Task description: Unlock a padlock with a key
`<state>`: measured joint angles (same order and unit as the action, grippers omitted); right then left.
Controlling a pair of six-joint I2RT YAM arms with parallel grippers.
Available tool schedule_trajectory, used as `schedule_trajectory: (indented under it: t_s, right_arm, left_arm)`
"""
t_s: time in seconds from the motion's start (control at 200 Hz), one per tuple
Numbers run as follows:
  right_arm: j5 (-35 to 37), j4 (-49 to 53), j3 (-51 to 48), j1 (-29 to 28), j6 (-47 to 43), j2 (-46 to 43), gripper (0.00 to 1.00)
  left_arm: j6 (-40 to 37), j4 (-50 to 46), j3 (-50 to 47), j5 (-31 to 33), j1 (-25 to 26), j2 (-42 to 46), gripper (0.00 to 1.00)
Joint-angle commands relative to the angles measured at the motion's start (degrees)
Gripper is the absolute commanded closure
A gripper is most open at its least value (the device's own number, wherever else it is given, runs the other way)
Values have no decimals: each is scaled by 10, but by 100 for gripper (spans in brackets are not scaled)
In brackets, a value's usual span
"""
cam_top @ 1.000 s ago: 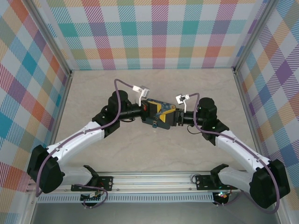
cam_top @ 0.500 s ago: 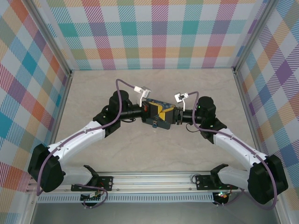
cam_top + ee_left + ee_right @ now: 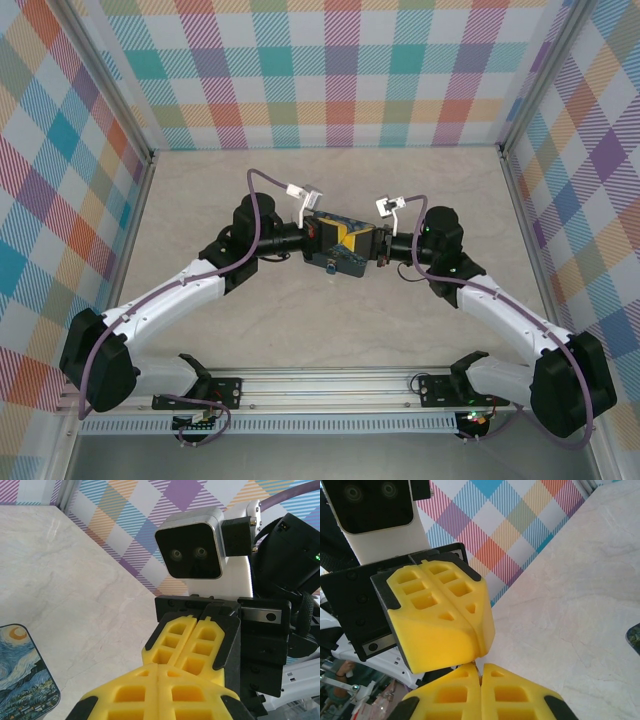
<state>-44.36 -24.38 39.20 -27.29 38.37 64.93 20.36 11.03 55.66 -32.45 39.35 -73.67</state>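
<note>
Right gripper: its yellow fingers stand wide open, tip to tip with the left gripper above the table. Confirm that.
Wrong in one respect: the yellow fingers of the right gripper are shut, pressed together along a thin seam, as the right wrist view shows. The rest holds: they are tip to tip with the left gripper above the table.

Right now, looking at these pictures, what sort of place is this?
Probably a robot test cell, not a home: checkered panel walls enclose a pale marbled tabletop, and a metal rail at its near edge carries two robot arms.
</note>
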Motion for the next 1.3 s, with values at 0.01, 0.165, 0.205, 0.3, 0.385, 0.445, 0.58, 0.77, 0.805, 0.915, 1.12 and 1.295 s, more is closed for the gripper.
schedule_trajectory:
  t_s: [0.01,0.165,0.205,0.3,0.385,0.445,0.58,0.77,0.805,0.915,1.12,1.295]
  right_arm:
    - [8,-3,3,1,-13,-4,97]
    - [29,52,1,1,-37,-16,99]
    - [38,76,2,1,-49,-20,99]
    - [57,124,-1,1,-72,-25,98]
    - [70,146,-11,1,-83,-25,98]
    - [83,158,-18,1,-88,-21,98]
    - [102,148,-31,1,-78,11,97]
    - [117,105,-13,1,-50,87,97]
    - [119,102,-4,2,-49,103,97]
    - [128,93,21,2,-50,146,97]
    - [125,44,51,22,-24,226,96]
    - [117,30,75,40,-12,274,96]
  left_arm:
    - [6,22,1,6,5,2,100]
    - [12,17,-4,49,4,13,87]
    - [14,9,-6,66,2,18,82]
    - [24,-14,-15,98,-11,31,73]
    - [51,-12,-42,108,-32,44,64]
    - [72,-5,-68,107,-48,54,56]
    - [86,4,-135,109,-58,63,37]
    - [97,99,-233,92,-58,33,21]
    - [95,112,-241,91,-58,23,19]
    - [72,166,-256,80,-58,-21,15]
    - [14,263,-270,94,-57,-112,12]
    - [-17,305,-270,95,-54,-153,9]
